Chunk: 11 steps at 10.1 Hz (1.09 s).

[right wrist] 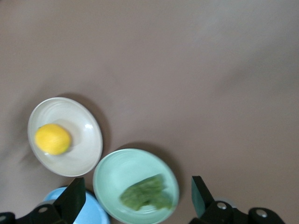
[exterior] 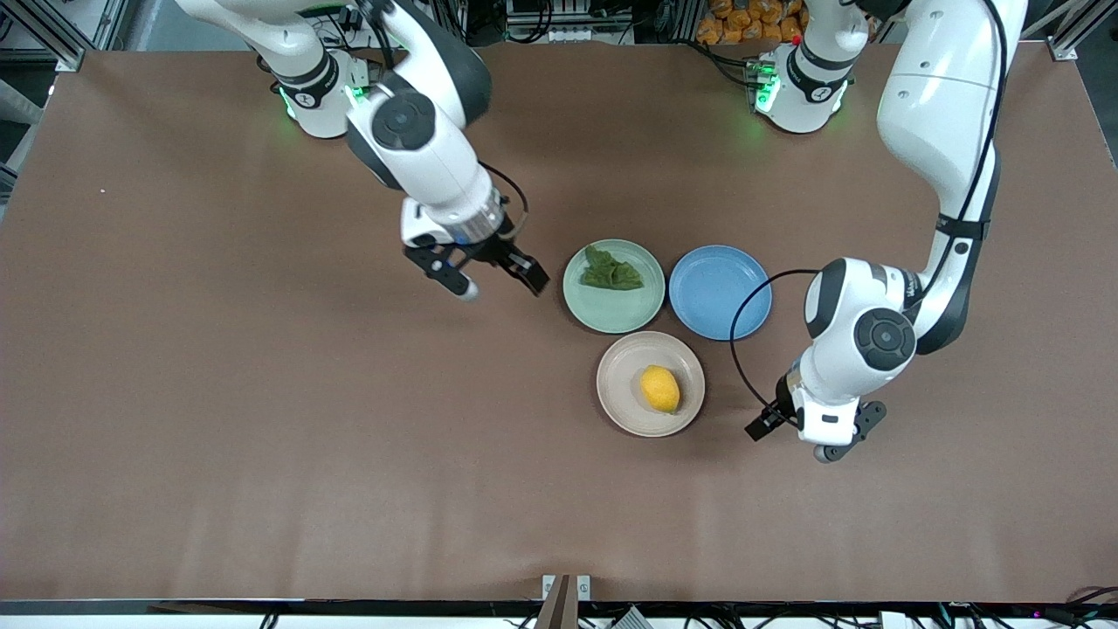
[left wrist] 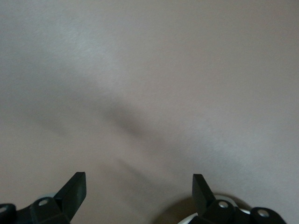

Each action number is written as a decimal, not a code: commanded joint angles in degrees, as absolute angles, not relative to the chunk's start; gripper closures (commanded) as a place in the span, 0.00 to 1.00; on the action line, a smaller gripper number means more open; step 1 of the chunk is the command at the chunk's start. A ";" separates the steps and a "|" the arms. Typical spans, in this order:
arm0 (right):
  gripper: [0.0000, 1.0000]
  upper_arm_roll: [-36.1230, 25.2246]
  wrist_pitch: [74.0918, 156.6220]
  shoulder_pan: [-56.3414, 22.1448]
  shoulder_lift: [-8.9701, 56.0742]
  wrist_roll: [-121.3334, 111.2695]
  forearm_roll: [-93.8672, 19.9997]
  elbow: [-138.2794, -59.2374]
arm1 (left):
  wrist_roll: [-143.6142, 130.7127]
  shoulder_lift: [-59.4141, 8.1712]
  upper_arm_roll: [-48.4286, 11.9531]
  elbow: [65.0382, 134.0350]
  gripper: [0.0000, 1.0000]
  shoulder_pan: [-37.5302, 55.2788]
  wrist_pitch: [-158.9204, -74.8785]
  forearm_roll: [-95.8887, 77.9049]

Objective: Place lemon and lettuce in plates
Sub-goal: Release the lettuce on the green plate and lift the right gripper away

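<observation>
The lemon lies in the cream-white plate. The lettuce lies in the pale mint green plate, which stands farther from the front camera and touches the cream one. My right gripper is open and empty over the table beside the mint plate, toward the right arm's end. Its wrist view shows the lettuce in the mint plate and the lemon in the cream plate. My left gripper is open and empty over bare table, beside the cream plate.
A blue plate holds nothing and stands next to the mint plate, toward the left arm's end; its rim shows in the right wrist view. The brown table spreads wide around the plates.
</observation>
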<state>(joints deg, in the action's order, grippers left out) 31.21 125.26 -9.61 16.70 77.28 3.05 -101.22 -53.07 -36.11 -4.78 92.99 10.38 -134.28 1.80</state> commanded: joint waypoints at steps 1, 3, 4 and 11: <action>0.00 31.82 112.66 -4.33 8.90 64.14 0.09 -99.86 | -53.26 -26.14 -5.45 106.91 0.00 8.09 -137.97 0.09; 0.00 27.63 97.81 -1.50 6.86 49.56 0.09 -92.59 | -52.21 -22.60 -6.67 111.61 0.00 3.79 -139.48 0.09; 0.00 22.81 91.47 -1.84 6.77 42.96 0.09 -88.11 | -52.03 -21.63 -6.68 113.01 0.00 3.61 -139.48 0.09; 0.00 -1.39 85.34 -1.50 3.60 6.26 0.78 -82.00 | -49.84 -9.68 -6.77 126.19 0.00 3.16 -139.48 0.09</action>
